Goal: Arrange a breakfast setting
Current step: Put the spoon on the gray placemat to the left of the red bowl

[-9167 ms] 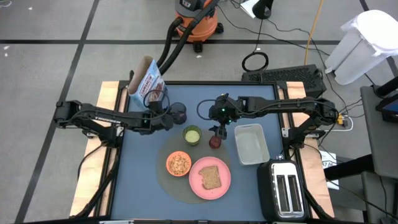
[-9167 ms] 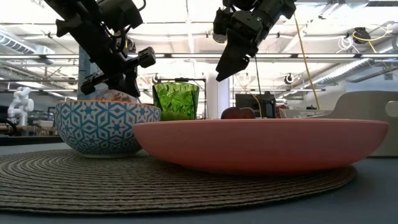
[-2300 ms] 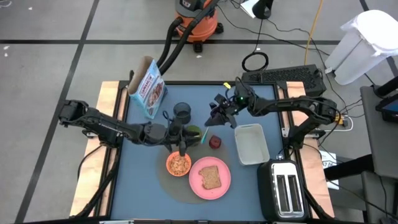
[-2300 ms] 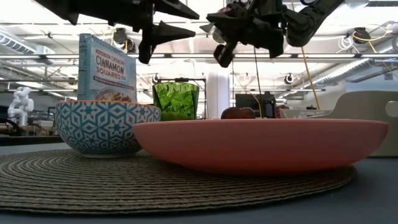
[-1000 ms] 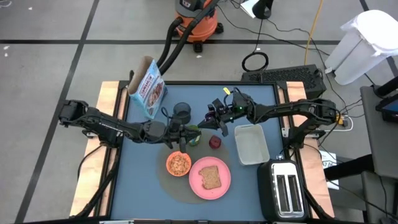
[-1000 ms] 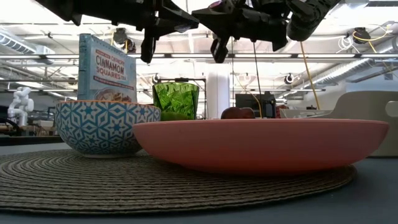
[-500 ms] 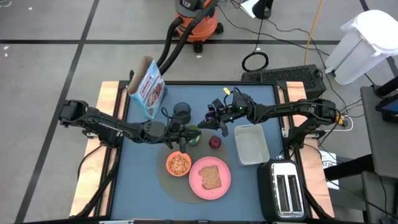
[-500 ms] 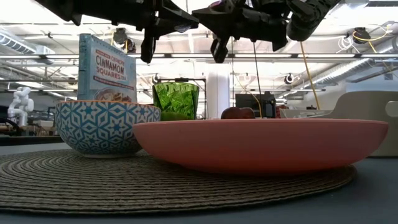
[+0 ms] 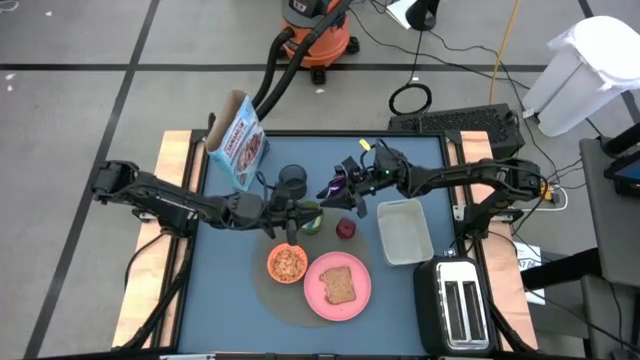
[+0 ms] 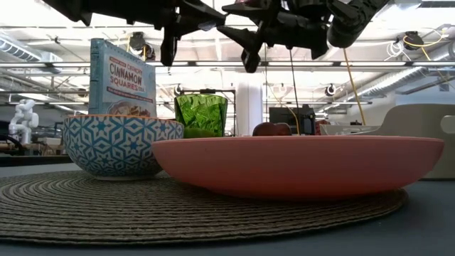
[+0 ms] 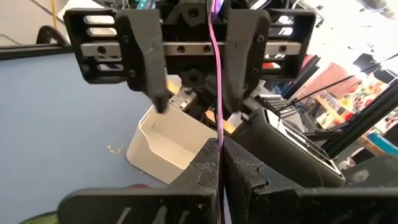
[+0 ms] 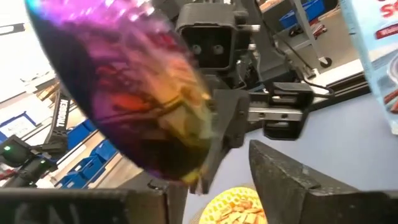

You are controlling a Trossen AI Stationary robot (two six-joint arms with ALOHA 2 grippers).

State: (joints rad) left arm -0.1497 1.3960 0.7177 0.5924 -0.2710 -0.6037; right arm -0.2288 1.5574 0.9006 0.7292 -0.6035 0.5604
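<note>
While clamping purple spoon (image 11: 217,74), left end effector (image 11: 221,163).

Matte black jointed arms (image 9: 170,203) — screwed grey rail, blocky fingers (image 11: 147,56).

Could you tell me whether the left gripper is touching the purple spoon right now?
Touching: in the left wrist view the left gripper is pressed shut on the purple spoon.

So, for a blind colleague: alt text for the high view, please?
Seen from above, the left gripper and right gripper meet over a blue table with a purple spoon between them. Nearby, a round grey mat holds a small orange bowl and a pink plate with a toast slice.
</note>
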